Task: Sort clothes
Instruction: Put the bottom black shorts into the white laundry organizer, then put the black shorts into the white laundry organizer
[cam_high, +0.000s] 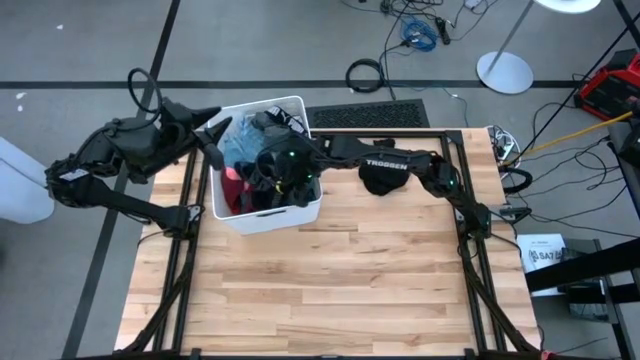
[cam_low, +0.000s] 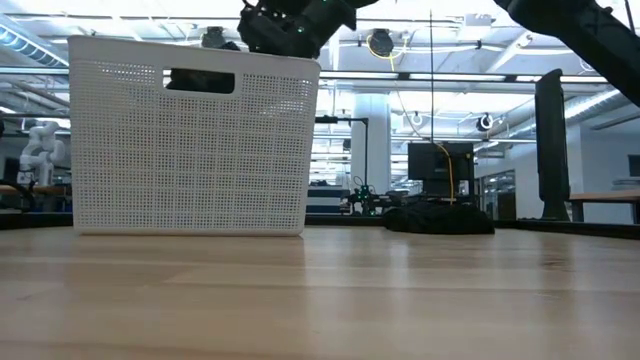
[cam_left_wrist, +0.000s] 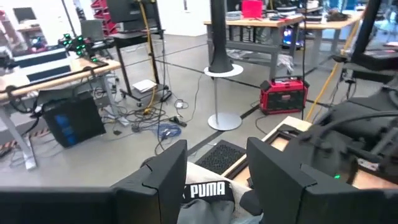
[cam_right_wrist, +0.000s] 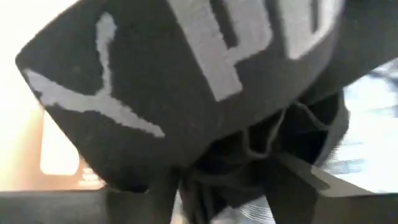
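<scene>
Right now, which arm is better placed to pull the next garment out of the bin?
Right. The right gripper is down inside the white bin among the clothes, black PUMA fabric against its camera. The left gripper hovers open at the bin's rim.

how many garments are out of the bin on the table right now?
1: a black garment lies on the wood near the table's far edge, right of the white bin and partly under the right arm. The other clothes are piled in the bin; more may be hidden there.
</scene>
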